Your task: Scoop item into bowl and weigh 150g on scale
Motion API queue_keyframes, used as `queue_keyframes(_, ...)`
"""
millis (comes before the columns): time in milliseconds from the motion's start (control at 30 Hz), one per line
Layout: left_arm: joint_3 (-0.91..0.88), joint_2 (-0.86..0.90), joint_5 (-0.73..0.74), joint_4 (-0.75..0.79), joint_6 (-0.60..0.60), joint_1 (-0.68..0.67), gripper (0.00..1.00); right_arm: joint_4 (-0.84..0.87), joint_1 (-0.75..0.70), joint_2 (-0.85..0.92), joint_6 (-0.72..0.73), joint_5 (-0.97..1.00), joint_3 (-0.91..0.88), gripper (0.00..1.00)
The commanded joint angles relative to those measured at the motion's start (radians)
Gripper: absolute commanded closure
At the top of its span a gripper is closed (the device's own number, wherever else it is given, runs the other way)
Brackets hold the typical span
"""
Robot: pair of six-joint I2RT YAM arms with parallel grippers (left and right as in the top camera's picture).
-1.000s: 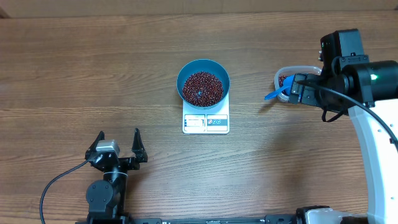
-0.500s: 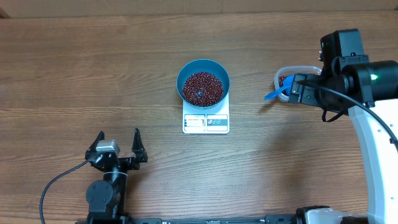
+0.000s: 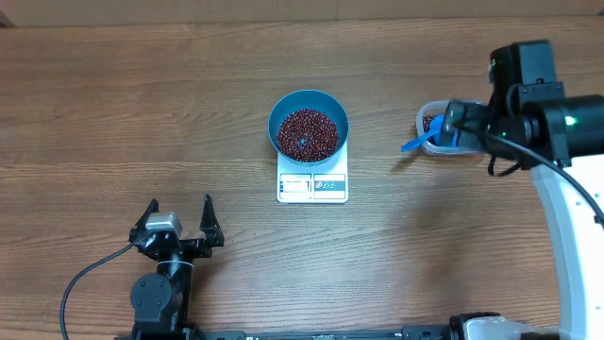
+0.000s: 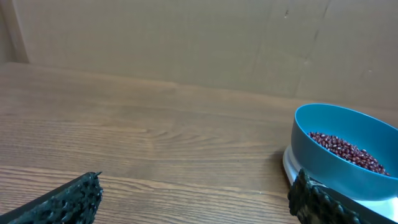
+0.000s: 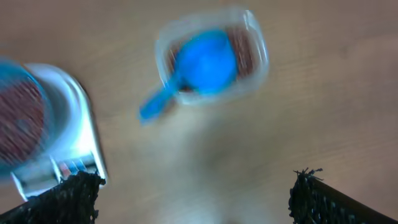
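Observation:
The blue bowl (image 3: pixel 308 106) sits on the white scale (image 3: pixel 312 187) at the table's centre, filled with red-brown beans (image 3: pixel 307 132). In the left wrist view the bowl (image 4: pixel 329 158) with its beans (image 4: pixel 345 148) lies ahead on the right. My left gripper (image 3: pixel 179 219) rests open near the front edge, left of the scale, with nothing between its fingers (image 4: pixel 68 202). My right gripper (image 3: pixel 451 125) hovers open over a clear tub (image 3: pixel 431 117) holding beans and a blue scoop (image 3: pixel 413 144). The right wrist view is blurred. It shows the scoop (image 5: pixel 205 62) lying in the tub (image 5: pixel 255 53), apart from my fingers (image 5: pixel 314 199).
Bare wooden tabletop surrounds the scale. A cardboard wall (image 4: pixel 199 43) stands behind the table. The scale's edge (image 5: pixel 68 143) and the bowl (image 5: pixel 18 118) show at the left of the right wrist view.
My right gripper has shifted slightly over the tub, and its view is motion-blurred. The left arm, bowl and scale have not moved.

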Motion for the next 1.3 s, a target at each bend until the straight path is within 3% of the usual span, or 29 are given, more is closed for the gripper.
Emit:
queue_keyframes(0,-0.003,-0.011,-0.009,0.002,-0.006,0.005,0.01,0.121,0.002,-0.079,-0.010,-0.004,-0.020,0.00)
queue_keyframes(167,-0.003,-0.011,-0.009,0.002,-0.006,0.005,0.01,0.398,0.002,-0.177,-0.010,-0.078,-0.143,0.00)
queue_keyframes(200,-0.003,-0.011,-0.009,0.002,-0.006,0.005,0.00,0.525,0.002,-0.226,-0.010,-0.112,-0.224,0.00)
queue_keyframes(400,-0.003,-0.011,-0.009,0.002,-0.006,0.005,0.00,0.913,0.002,-0.430,-0.011,-0.168,-0.568,0.00)
queue_keyframes(733,-0.003,-0.011,-0.009,0.002,-0.006,0.005,0.00,1.464,0.002,-0.837,-0.011,-0.201,-1.172,0.00)
queue_keyframes(967,-0.003,-0.011,-0.009,0.002,-0.006,0.005,0.01,1.639,0.002,-1.052,-0.010,-0.204,-1.463,0.00)
queue_keyframes(1267,-0.003,-0.011,-0.009,0.002,-0.006,0.005,0.00,1.638,0.002,-1.142,-0.011,-0.200,-1.575,0.00)
